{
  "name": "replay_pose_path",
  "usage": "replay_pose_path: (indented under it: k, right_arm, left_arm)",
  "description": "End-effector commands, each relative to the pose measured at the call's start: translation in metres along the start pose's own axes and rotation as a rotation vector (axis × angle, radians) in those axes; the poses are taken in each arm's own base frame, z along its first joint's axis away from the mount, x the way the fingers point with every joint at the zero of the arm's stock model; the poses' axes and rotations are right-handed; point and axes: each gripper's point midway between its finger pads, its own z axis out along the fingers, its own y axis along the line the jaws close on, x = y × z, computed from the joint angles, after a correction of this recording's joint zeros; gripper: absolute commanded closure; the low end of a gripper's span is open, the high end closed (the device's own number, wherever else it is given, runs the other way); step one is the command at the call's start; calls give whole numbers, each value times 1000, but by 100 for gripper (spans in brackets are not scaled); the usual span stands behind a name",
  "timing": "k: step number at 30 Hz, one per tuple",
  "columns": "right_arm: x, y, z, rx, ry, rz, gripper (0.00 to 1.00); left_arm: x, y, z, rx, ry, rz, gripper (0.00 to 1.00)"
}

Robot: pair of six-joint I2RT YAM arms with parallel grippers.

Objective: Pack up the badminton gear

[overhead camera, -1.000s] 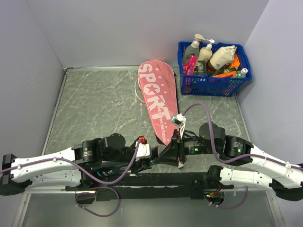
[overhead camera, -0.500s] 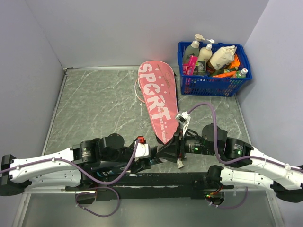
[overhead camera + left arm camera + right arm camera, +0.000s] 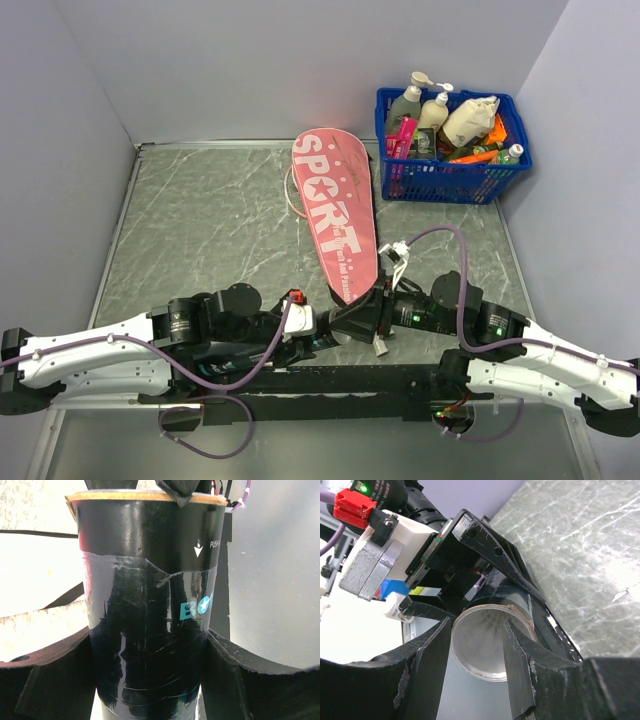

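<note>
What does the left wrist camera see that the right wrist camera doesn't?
Only the left wrist view shows the side of the black tube, with white PUSH lettering and teal letters. Only the right wrist view shows the tube's open mouth and the right gripper, its jaws apart in front of that mouth. Both show the black tube clamped in the left gripper.
</note>
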Motion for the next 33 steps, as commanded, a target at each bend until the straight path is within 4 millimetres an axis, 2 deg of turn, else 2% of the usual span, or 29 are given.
replay_pose_path:
  k: [1, 10, 17, 20, 21, 23, 24, 27, 30, 33]
  right_arm:
    - [15, -15, 3, 25, 17, 29, 47]
    - [6, -11, -16, -13, -78, 46, 43]
    - [20, -17, -9, -6, -21, 56, 47]
    - [28, -17, 1, -4, 43, 55, 56]
    - [31, -18, 6, 1, 66, 53, 62]
    - [37, -17, 10, -5, 107, 46, 69]
    - [40, -18, 13, 6, 130, 48, 77]
    - [48, -17, 17, 9, 180, 38, 91]
    - [55, -24, 19, 42, 206, 36, 100]
    - [67, -34, 19, 78, 235, 50, 100]
  left_arm:
    - [-54, -7, -9, 29, -196, 16, 99]
    - [-53, -6, -7, 25, -187, 13, 99]
    - [-53, -5, -7, 19, -187, 13, 99]
    - [-53, -2, -7, 1, -187, 5, 99]
    - [-53, 0, -7, -11, -187, -1, 99]
    - [-55, 11, -8, -73, -192, -22, 99]
    - [-55, 15, -8, -94, -188, -28, 99]
    - [-56, 26, -11, -159, -189, -32, 99]
    - [-62, 27, -17, -171, -218, -32, 99]
    - [-65, 33, -24, -210, -238, -35, 99]
